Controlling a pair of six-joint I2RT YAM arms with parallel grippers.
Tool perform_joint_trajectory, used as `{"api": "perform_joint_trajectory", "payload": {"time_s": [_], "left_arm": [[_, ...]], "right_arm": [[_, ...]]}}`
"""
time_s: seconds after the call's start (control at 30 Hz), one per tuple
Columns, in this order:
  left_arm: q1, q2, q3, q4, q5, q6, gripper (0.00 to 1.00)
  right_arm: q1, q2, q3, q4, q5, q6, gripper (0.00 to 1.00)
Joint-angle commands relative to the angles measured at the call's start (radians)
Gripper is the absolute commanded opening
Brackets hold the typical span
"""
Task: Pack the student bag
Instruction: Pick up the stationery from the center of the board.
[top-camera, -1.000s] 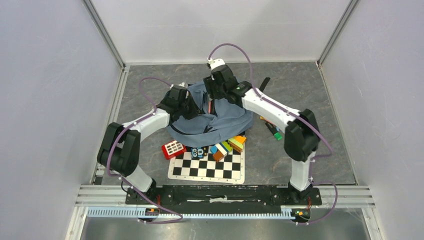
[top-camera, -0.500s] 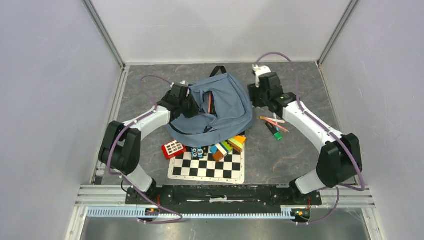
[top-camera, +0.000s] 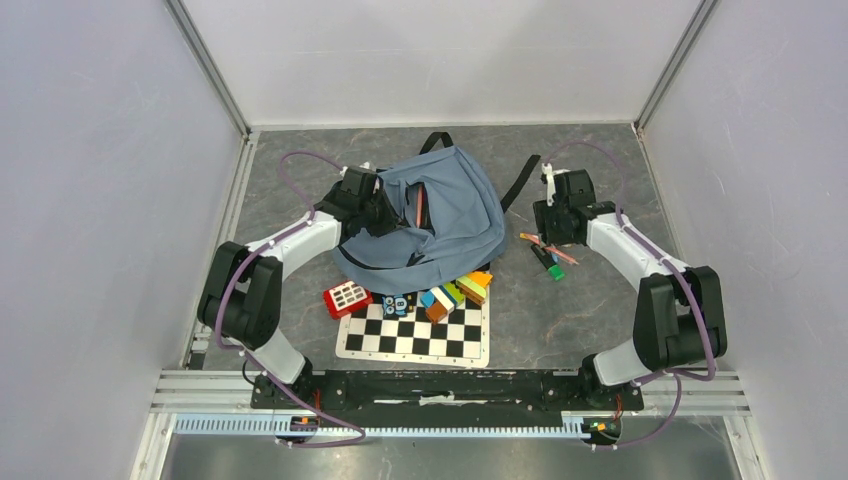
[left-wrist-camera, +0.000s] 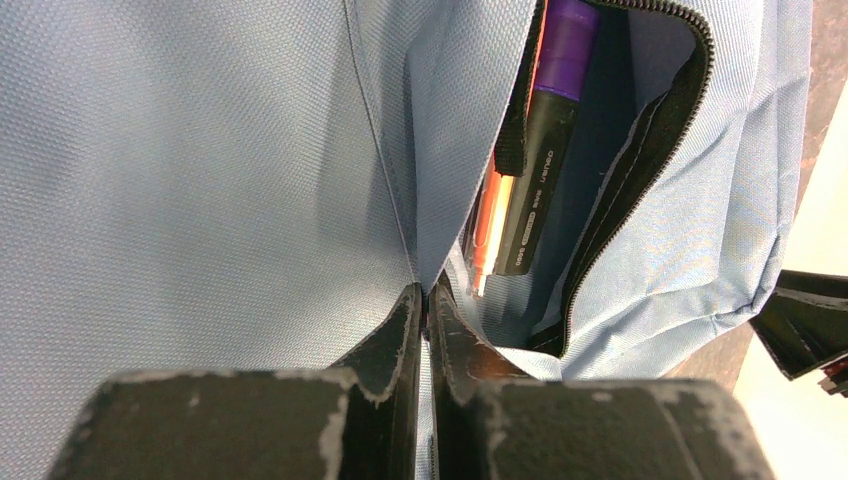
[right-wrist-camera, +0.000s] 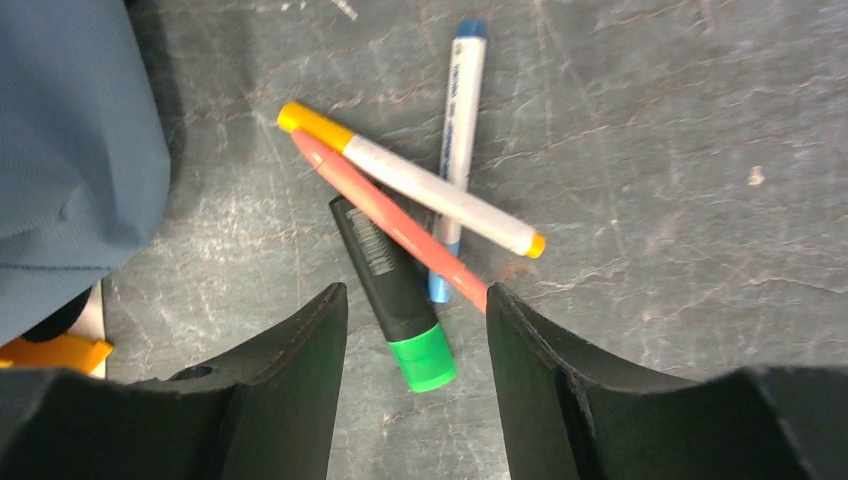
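Right tool (right-wrist-camera: 415, 297) swung off student bag (top-camera: 445, 215), lengthwise near-far, top seemingly far

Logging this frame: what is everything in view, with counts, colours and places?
student bag: one, dusty blue, mid-table, pocket unzipped
marker: one, black with purple cap, inside the pocket
orange pen: one, beside the marker
loose pens: four, green-capped black, yellow-tipped white, pink, blue-capped white; crossed, right of the bag
chessboard: one, black and white, nearer than the bag
calculator-like item: one, red, chessboard's left corner
colourful pieces: several, between bag and chessboard
left gripper: shut on bag fabric
right gripper: open, above the loose pens
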Motion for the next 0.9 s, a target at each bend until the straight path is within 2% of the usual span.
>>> {"api": "perform_joint_trajectory", "payload": {"time_s": [0.0,0.43,0.6,0.77,0.87], "left_arm": [[-0.001,-0.034,-0.015,0.007,-0.032,-0.031,0.10],[-0.001,-0.054,-0.055,0.024,-0.032,-0.042,0.10],[-0.002,-0.053,-0.048,0.026,-0.031,-0.040,0.10],[-0.001,-0.054,-0.048,0.029,-0.029,-0.040,0.10],[-0.001,-0.056,-0.048,0.029,-0.028,-0.040,0.10]], "right_arm": [[0.005,0.001,-0.050,-0.001,-0.049,0.017,0.58],[0.005,0.007,-0.165,0.027,-0.017,0.041,0.54],[0.006,0.041,-0.150,0.037,-0.009,0.019,0.53],[0.009,0.064,-0.137,0.049,-0.089,0.034,0.50],[0.035,0.069,-0.137,0.051,-0.061,0.043,0.49]]}}
